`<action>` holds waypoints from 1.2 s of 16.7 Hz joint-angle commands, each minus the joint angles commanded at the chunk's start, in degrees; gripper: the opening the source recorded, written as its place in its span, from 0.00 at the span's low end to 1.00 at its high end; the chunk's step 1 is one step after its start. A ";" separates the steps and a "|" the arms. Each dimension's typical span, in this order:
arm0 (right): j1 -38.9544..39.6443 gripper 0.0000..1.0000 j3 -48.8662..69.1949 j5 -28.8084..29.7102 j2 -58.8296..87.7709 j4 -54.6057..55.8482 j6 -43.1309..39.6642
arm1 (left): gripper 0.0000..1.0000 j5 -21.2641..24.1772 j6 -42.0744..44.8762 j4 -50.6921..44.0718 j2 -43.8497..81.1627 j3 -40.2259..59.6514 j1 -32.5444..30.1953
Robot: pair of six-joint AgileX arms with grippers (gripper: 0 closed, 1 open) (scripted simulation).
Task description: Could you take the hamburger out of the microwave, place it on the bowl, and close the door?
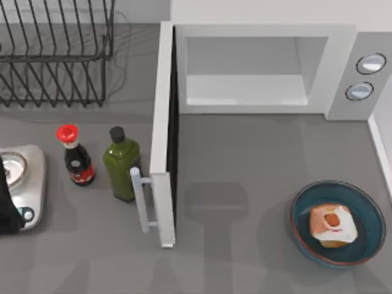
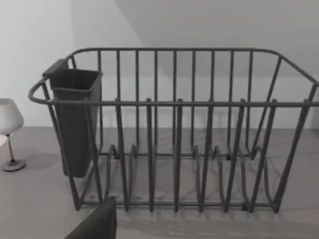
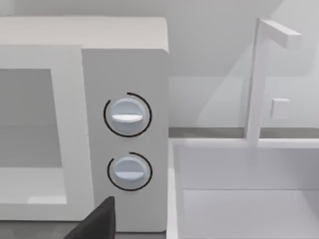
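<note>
Frankly, I cannot tell how either set of jaws stands. A dark part of the left arm sits at the nine o'clock edge of the worktop, over the small silver kitchen scale; a dark corner of each arm's own hardware also pokes into its wrist view. The left wrist camera faces the dark wire dish rack, with a dark cutlery cup hung on one end and a wine glass standing off beside it. The right wrist camera faces the microwave side panel with its two round knobs, next to a white sink with a tap.

Out on the worktop, the hamburger rests in the bowl at about four o'clock, well apart from the microwave at twelve. The door stands wide open, swung out toward the middle, its bar handle facing nine o'clock. Just beside the handle stands a green bottle, then a red-capped sauce bottle between it and the scale. The oven cavity looks bare.
</note>
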 joint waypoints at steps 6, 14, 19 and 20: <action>0.00 1.00 0.00 0.00 0.00 0.00 0.00 | 0.47 0.00 0.00 0.00 0.00 0.00 0.00; 0.00 1.00 0.00 0.00 0.00 0.00 0.00 | 0.00 0.00 0.00 0.00 0.00 0.00 0.00; 0.00 1.00 0.00 0.00 0.00 0.00 0.00 | 0.00 0.00 0.00 0.00 0.00 0.00 0.00; 0.00 1.00 0.00 0.00 0.00 0.00 0.00 | 0.00 0.00 0.00 0.00 0.00 0.00 0.00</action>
